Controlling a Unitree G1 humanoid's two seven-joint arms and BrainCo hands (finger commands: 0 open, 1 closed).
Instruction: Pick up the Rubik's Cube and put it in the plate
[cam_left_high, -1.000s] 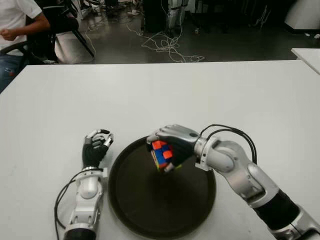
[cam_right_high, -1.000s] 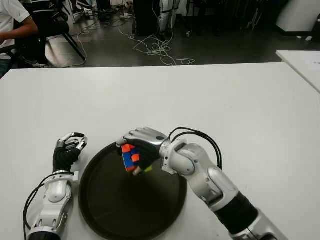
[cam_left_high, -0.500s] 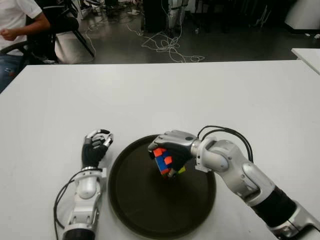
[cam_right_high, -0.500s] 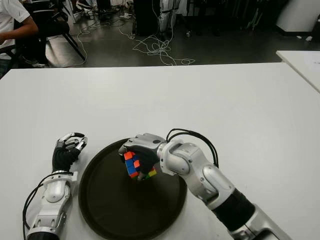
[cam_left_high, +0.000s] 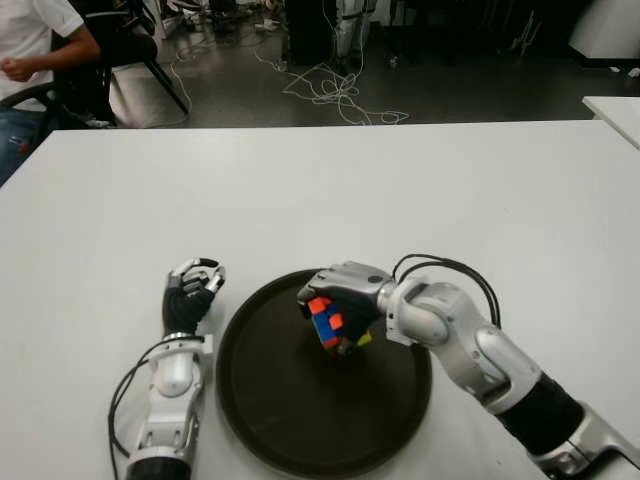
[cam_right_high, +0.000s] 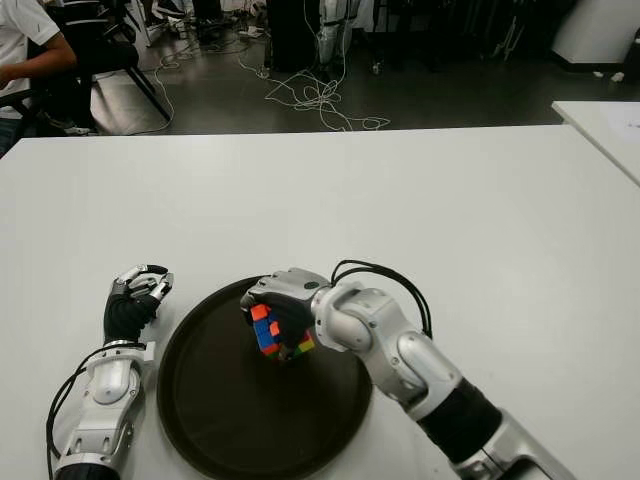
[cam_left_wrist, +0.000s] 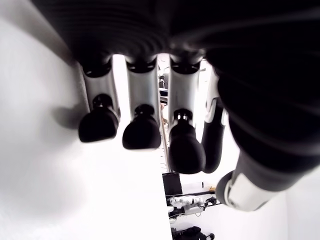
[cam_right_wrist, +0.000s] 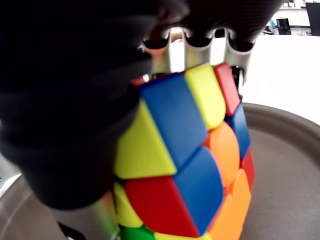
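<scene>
The Rubik's Cube (cam_left_high: 326, 322) is a multicoloured cube, held in my right hand (cam_left_high: 340, 298), whose fingers are curled over its top and sides. It hangs low over the far part of the round dark plate (cam_left_high: 290, 410); I cannot tell whether it touches the plate. The right wrist view shows the Rubik's Cube (cam_right_wrist: 190, 160) close up between the fingers, with the plate's rim (cam_right_wrist: 295, 125) behind. My left hand (cam_left_high: 190, 293) shows on the white table just left of the plate, fingers curled on nothing.
The white table (cam_left_high: 400, 190) stretches wide beyond the plate. A person (cam_left_high: 30, 45) sits on a chair past the far left corner. Cables (cam_left_high: 335, 95) lie on the floor behind, and another white table's corner (cam_left_high: 615, 108) shows at the far right.
My right hand has sunk a little toward the plate with the cube still in it. The left hand has not moved.
</scene>
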